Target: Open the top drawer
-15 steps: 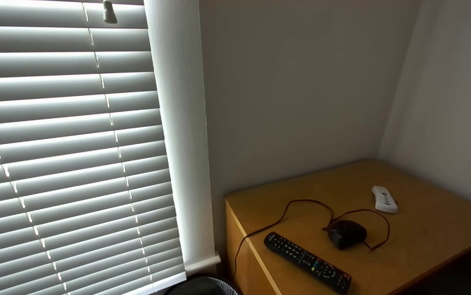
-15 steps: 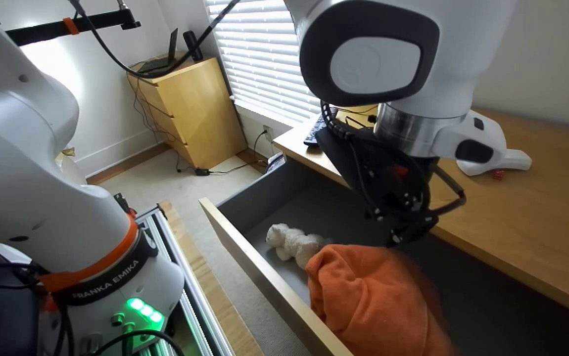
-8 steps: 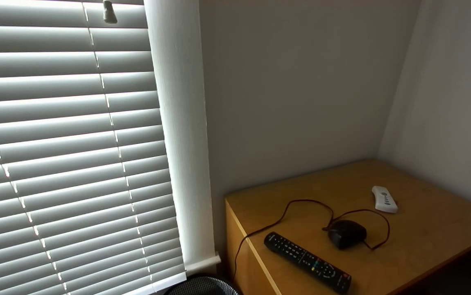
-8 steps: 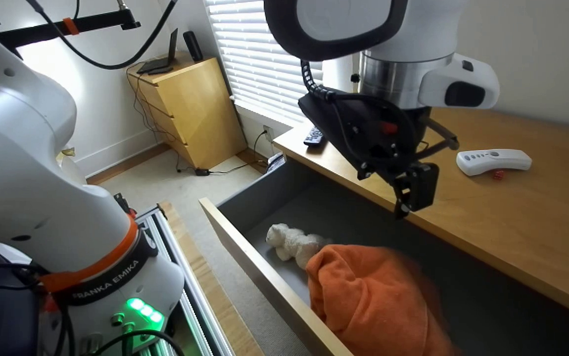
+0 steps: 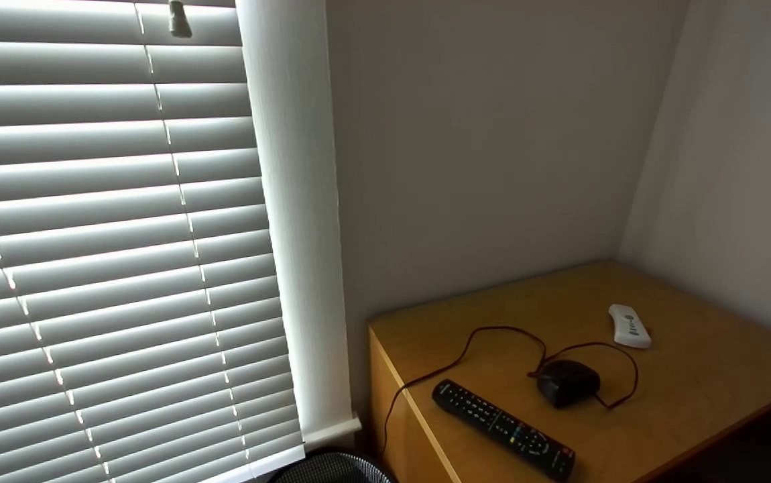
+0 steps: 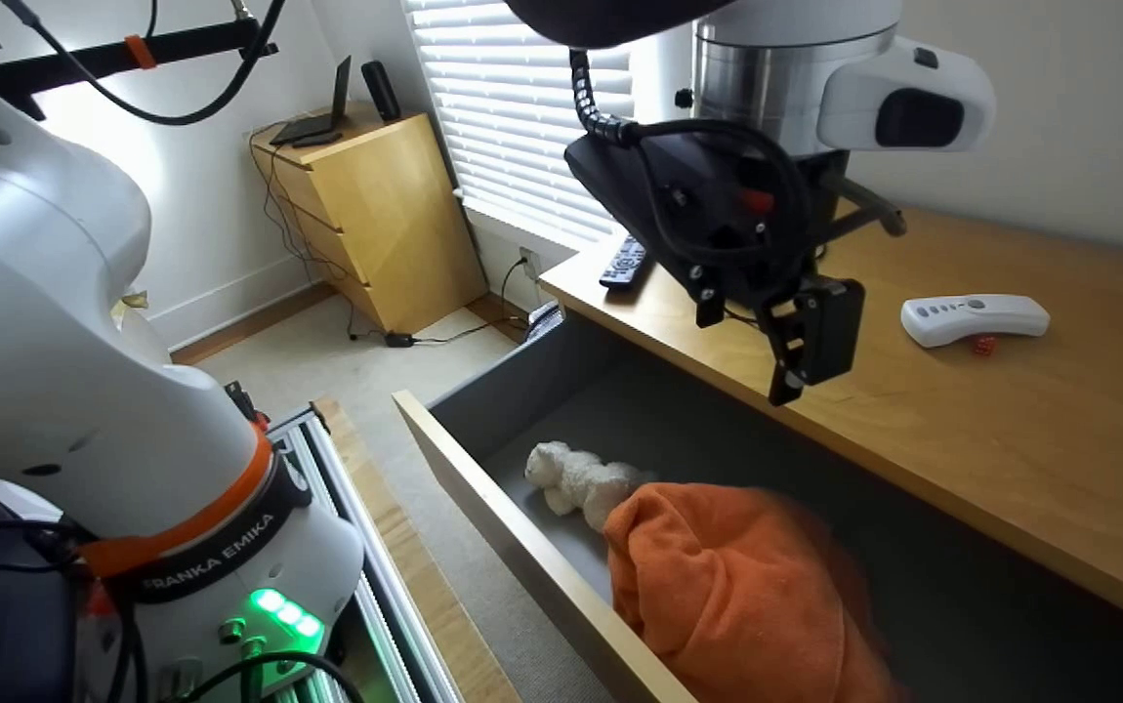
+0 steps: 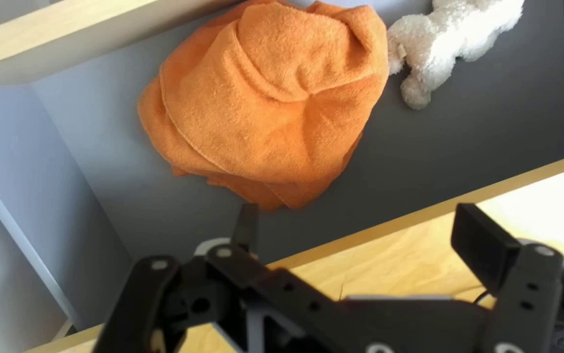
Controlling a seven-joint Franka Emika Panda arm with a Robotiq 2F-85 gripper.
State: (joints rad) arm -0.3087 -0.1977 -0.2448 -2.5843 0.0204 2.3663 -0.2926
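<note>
The top drawer (image 6: 532,557) stands wide open in an exterior view, with a pale wood front and a grey inside. Its front panel (image 7: 61,29) also shows at the upper left of the wrist view. An orange cloth (image 6: 727,586) lies bunched in the drawer and shows in the wrist view (image 7: 272,98). A white plush toy (image 6: 576,480) lies beside it, also in the wrist view (image 7: 444,44). My gripper (image 6: 752,347) is above the dresser's front edge, apart from drawer and cloth. In the wrist view the gripper (image 7: 358,220) has its fingers wide apart with nothing between them.
The dresser top (image 6: 1060,420) holds a white remote (image 6: 974,319), a small red die (image 6: 984,345) and a black remote (image 6: 626,262). A black corded device (image 5: 566,382) lies there too. A second wooden dresser (image 6: 395,225) stands by the far wall.
My gripper has risen from just above the orange cloth to above the dresser's front edge, shifting slightly left in the exterior view. The drawer, cloth and toy have not moved.
</note>
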